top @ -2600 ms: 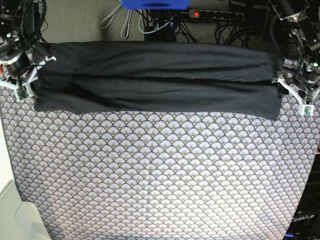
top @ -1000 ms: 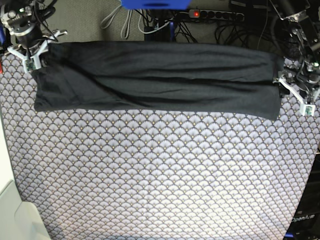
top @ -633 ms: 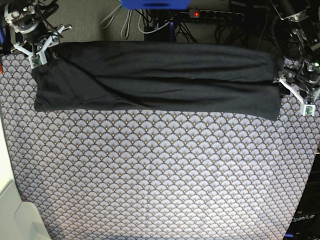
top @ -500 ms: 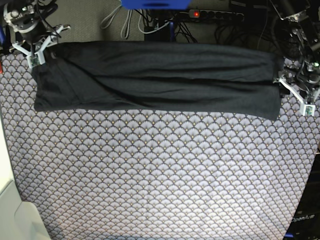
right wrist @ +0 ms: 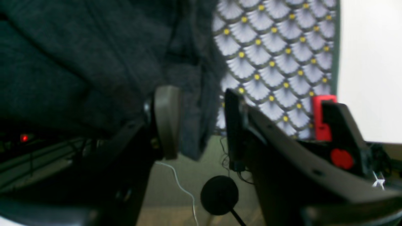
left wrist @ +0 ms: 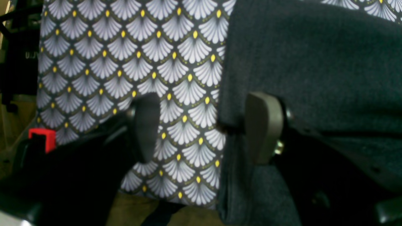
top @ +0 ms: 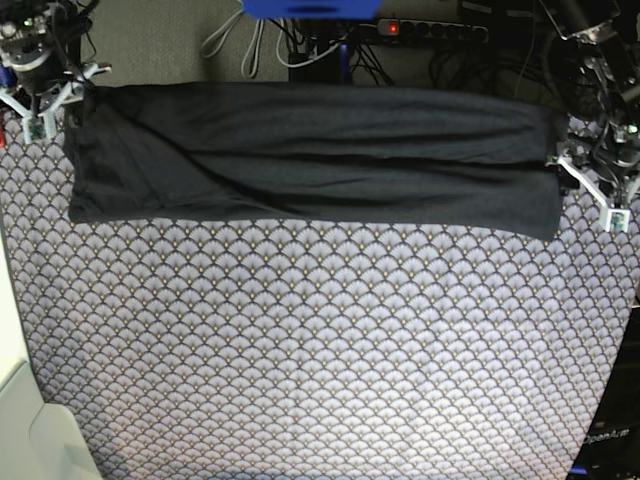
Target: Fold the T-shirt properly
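I see the T-shirt [top: 310, 155] lying as a long dark band along the far edge of the tablecloth [top: 320, 350], reaching nearly from one far corner to the other, plain side up. It is folded lengthwise, with creases running along its length.

Left gripper [top: 585, 185]: sits at the shirt's end near the far corner on the base view's right. On the left wrist view its fingers [left wrist: 263, 128] stand wide apart; one pad hovers above the shirt's edge, the other is over bare tablecloth. Nothing is pinched between them.

Right gripper [top: 42, 95]: at the opposite far corner, by the shirt's other end. On the right wrist view, the right gripper's [right wrist: 199, 125] jaws are parted, and a hanging corner of fabric sits in the gap. I cannot tell whether either pad touches it. Beyond the far edge I note a tangle of cables [top: 330, 45].
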`<action>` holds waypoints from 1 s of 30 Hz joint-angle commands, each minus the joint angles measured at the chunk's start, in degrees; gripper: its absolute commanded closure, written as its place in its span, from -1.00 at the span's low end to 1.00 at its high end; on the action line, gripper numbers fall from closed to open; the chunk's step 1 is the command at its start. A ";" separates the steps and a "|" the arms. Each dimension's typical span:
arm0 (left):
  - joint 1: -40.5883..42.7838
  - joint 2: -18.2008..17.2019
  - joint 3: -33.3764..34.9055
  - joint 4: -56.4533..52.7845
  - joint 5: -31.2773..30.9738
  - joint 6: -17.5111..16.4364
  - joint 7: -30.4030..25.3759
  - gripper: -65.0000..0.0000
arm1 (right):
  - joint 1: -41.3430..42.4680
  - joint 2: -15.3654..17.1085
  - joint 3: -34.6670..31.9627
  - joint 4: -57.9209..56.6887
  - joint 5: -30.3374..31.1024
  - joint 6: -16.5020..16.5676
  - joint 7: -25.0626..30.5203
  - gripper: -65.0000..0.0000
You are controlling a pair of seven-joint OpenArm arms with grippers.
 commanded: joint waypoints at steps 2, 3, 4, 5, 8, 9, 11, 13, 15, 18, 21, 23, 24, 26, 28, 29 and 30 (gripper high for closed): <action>-0.51 -1.20 -0.43 1.21 -0.45 0.13 -0.92 -0.28 | 0.81 1.33 -3.47 1.55 0.94 -0.23 1.92 0.24; -0.51 -1.20 -0.43 1.21 -0.45 0.13 -0.92 -0.28 | 0.99 1.95 -5.23 1.20 0.50 -0.23 1.92 0.24; -0.51 -1.20 -0.43 1.21 -0.45 0.13 -0.92 -0.28 | 1.78 2.21 -6.72 1.02 -0.20 -0.23 1.92 0.24; -0.51 -1.20 -0.43 1.21 -0.45 0.13 -0.92 -0.28 | 3.18 2.21 -7.95 0.23 -1.17 -0.23 1.83 0.24; -0.60 -1.20 -0.43 1.21 -0.45 0.13 -0.92 -0.29 | 7.14 2.21 -9.19 -3.90 -5.92 -0.23 1.83 0.24; -0.60 -1.20 -0.43 1.21 -0.45 0.13 -0.92 -0.29 | 8.63 2.12 -9.45 -5.40 -7.50 -0.23 1.83 0.25; -0.60 -1.11 -0.43 1.04 -0.45 0.13 -0.92 -0.29 | 11.10 2.12 -9.36 -8.56 -8.99 -0.23 1.83 0.25; -0.69 -0.76 -0.08 0.95 -0.45 0.13 -0.92 -0.29 | 12.85 2.92 -9.27 -11.64 -9.17 -0.23 1.83 0.25; -0.60 -0.67 -0.08 0.68 -0.45 0.13 -0.92 -0.29 | 13.56 3.97 -9.54 -13.48 -9.17 -0.23 1.83 0.25; -0.60 -0.67 -0.08 0.42 -0.62 0.04 -0.92 -0.29 | 13.64 4.15 -9.54 -14.98 -9.17 -0.23 1.83 0.25; -0.42 -0.67 -0.43 0.51 -4.14 -2.86 -0.57 -0.29 | 13.64 4.15 -9.54 -15.07 -9.17 -0.23 1.83 0.25; -0.34 -1.02 -0.43 0.42 -6.07 -3.83 -0.57 -0.29 | 13.64 4.06 -9.54 -15.07 -9.17 -0.23 1.83 0.25; -0.34 -1.02 -0.43 0.33 -6.60 -4.09 -0.57 -0.29 | 13.64 4.06 -9.54 -15.07 -9.17 -0.23 1.83 0.25; -0.60 -0.85 -0.43 -0.55 -6.86 -4.44 -0.66 -0.29 | 13.64 4.06 -9.54 -15.07 -9.17 -0.23 1.83 0.25; -0.86 -0.76 -0.43 -2.66 -6.95 -4.44 -0.92 -0.29 | 13.64 3.97 -9.54 -15.07 -9.17 -0.23 1.83 0.25; -0.86 -0.76 -0.43 -3.71 -7.21 -4.44 -0.92 -0.29 | 13.56 3.97 -9.54 -15.07 -9.17 -0.23 1.83 0.25; -1.21 -0.76 -0.43 -4.59 -7.21 -4.44 -0.92 -0.29 | 13.56 3.97 -9.54 -15.07 -9.17 -0.23 1.83 0.25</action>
